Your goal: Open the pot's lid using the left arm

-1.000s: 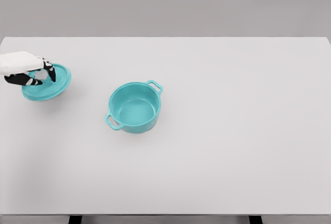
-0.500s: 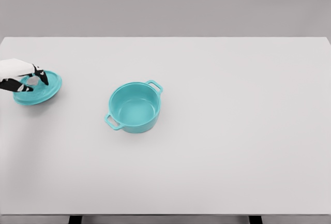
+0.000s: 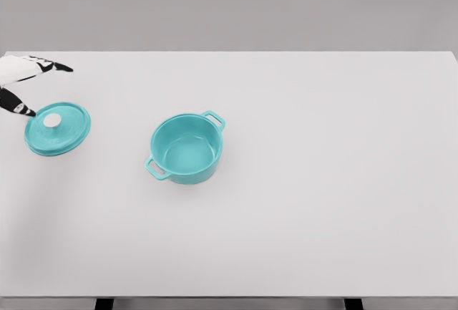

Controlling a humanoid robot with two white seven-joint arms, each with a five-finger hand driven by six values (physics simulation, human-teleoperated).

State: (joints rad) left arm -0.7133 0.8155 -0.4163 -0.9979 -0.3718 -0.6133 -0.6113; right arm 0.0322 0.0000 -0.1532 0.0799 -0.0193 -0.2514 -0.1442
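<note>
Near the counter's (image 3: 322,217) left edge, about a third of the way in from the far edge, the lid (image 3: 57,129) lies flat on the white surface, a round teal disc with a raised rim and a small pale knob at its centre. Just beyond it, at the same edge, the left hand (image 3: 25,81) shows only in part, white with black fingers; the fingers (image 3: 59,67) are spread apart and hold nothing, one pointing along the far side and another dark tip reaching down close to the lid's rim, though contact cannot be told. The pot (image 3: 186,148) stands uncovered left of the counter's middle, well apart from the lid, with bare counter between them. It is a smooth, glossy teal vessel with a round wall, a paler inside, and two loop handles, one toward the far right and one toward the near left. From the pot to the right edge and to the near edge the surface is plain, matte and white. No writing or brand can be read on the lid or the pot. Behind the far edge rises a plain grey wall (image 3: 229,6).
</note>
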